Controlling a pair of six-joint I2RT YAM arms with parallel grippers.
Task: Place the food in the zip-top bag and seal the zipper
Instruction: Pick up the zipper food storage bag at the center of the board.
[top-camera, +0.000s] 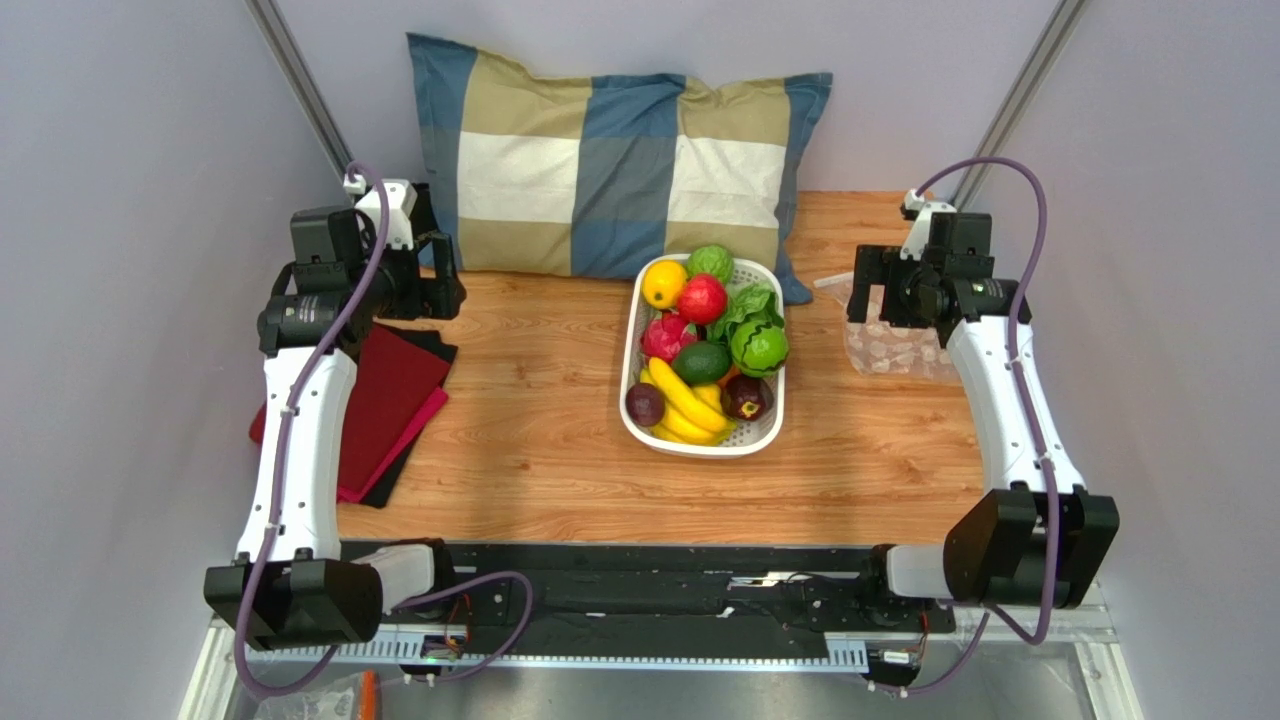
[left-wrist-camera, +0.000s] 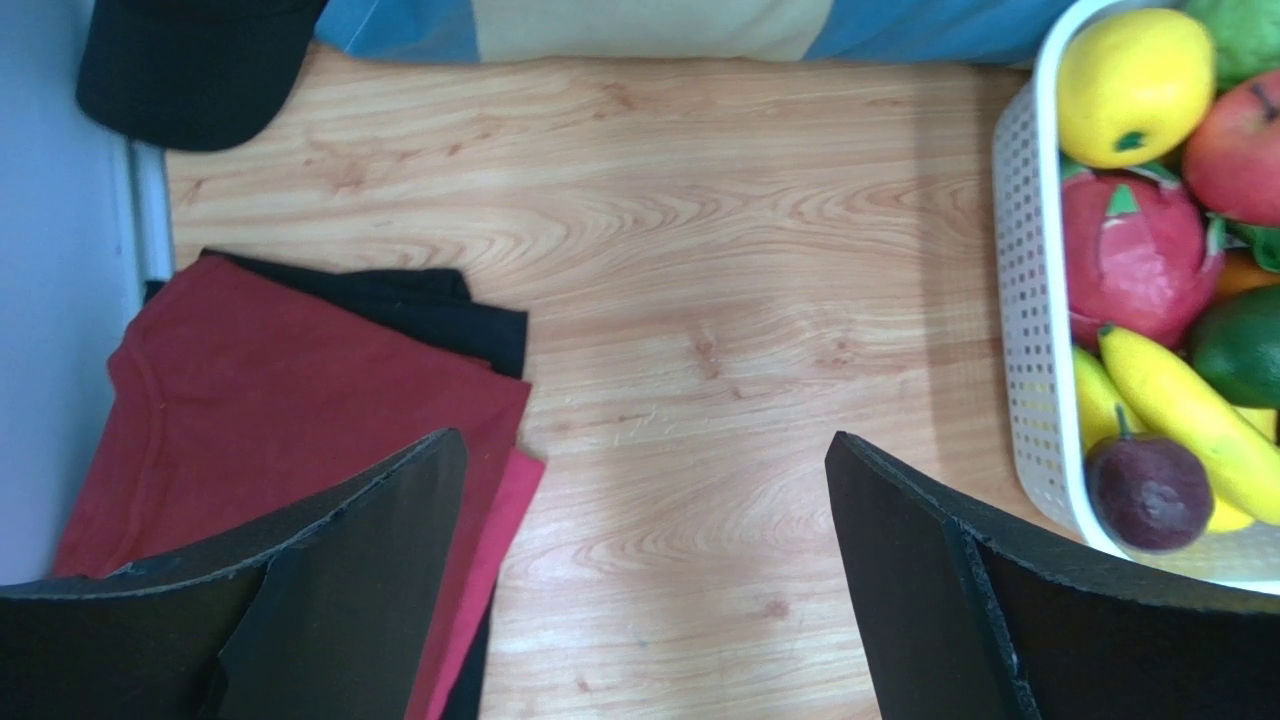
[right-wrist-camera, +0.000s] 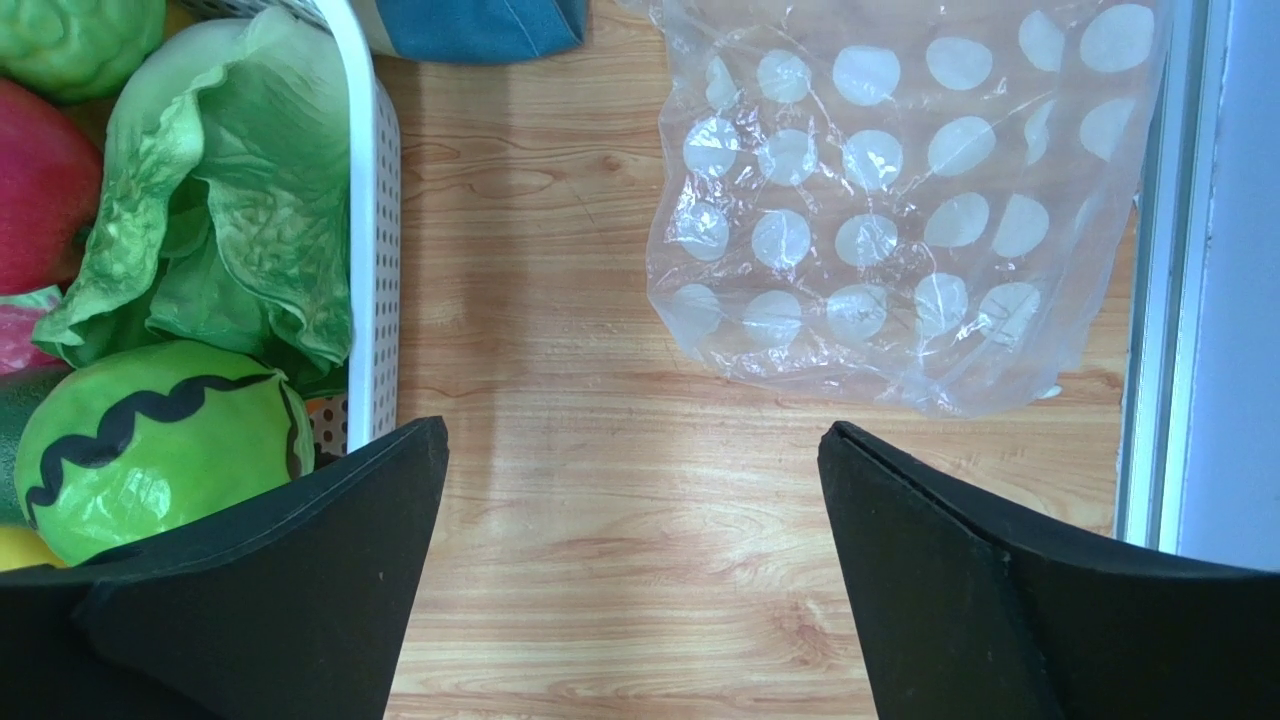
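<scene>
Clear spotted zip-top bag (right-wrist-camera: 902, 195) plainest from right wrist, left gripper (left-wrist-camera: 643, 438) and right gripper (right-wrist-camera: 633, 426) spread

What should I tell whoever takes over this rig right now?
Left pincer: open, empty, over bare table between the red cloth and the basket.
Right pincer: open, empty, between the basket and the zip-top bag.
Food: red apple, lemon, lettuce and the rest all lie in the basket.
The bag lies on the table right of the basket and looks empty; its zipper is not clearly visible.
Done: nothing. Left: load the food, seal the zipper.
</scene>
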